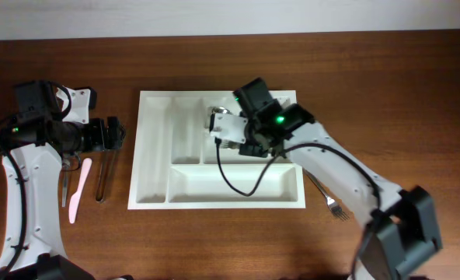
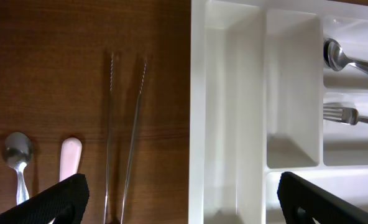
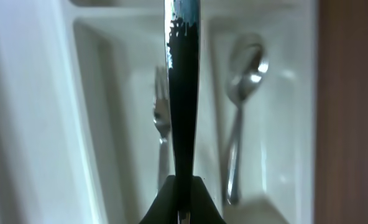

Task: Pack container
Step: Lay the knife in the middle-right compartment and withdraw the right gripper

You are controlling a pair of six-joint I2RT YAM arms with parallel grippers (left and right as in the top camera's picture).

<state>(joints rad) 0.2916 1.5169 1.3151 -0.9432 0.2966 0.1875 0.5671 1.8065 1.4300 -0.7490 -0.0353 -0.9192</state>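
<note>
Steel nearest us: a loose fork [image 1: 336, 207] is lying just right of the container [image 1: 156, 155], which is sitting mid-way along the desk [image 1: 385, 70]. Left of it, tongs [image 2: 125, 124], a pink utensil [image 2: 69, 158] and a small spoon [image 2: 17, 155] are waiting below our spread left fingers [image 2: 56, 202]. Over it, our right fingers [image 3: 165, 208] are pinching a metal handle [image 3: 183, 93], and a packed fork [image 3: 161, 118] and packed spoon [image 3: 246, 68] are lying inside. We are judging the packing under half done.
</note>
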